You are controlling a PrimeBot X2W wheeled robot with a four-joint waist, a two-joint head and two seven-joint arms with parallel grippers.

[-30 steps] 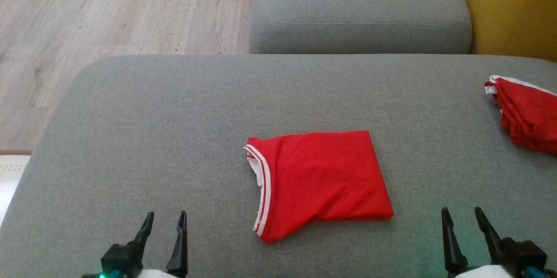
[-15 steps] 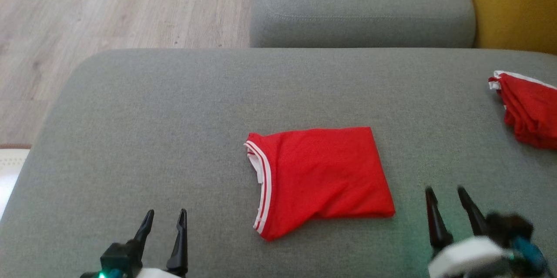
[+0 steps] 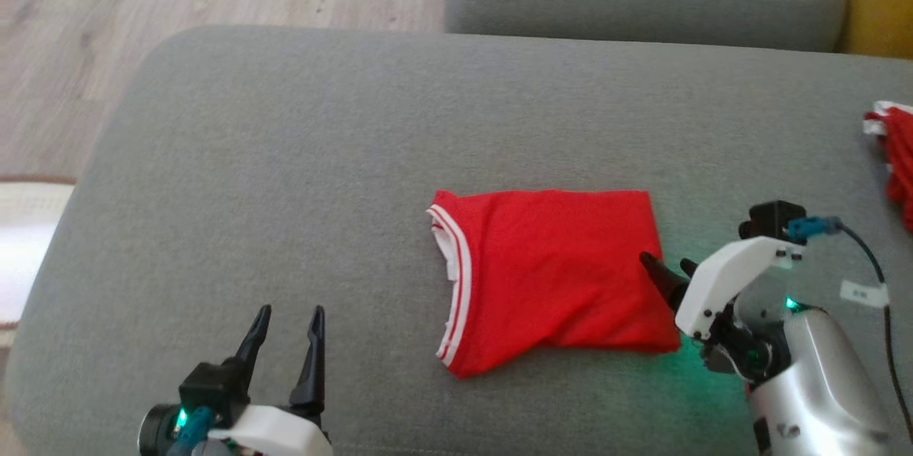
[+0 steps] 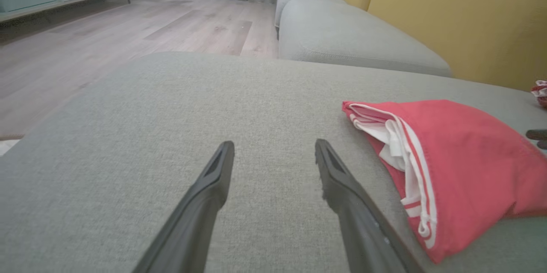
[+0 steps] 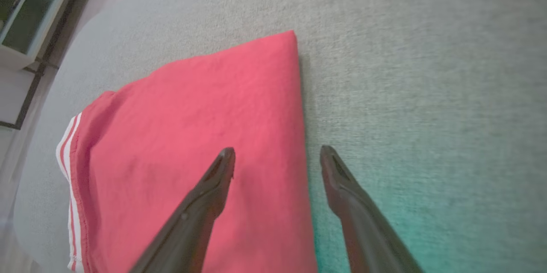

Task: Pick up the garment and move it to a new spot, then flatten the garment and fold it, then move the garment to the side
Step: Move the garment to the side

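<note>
Garment (image 3: 549,277) sits folded, middle of the cushion (image 3: 285,156). Our right pincer (image 3: 665,265) just swung in from the corner, now open w/ fingers straddling its right edge, so we're prob on the move-aside step. Left pincer (image 3: 289,315) open too, well apart.

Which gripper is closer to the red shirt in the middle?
Right. The right gripper sits open astride the right edge of the shirt; the left gripper is off to its left, well apart.
</note>
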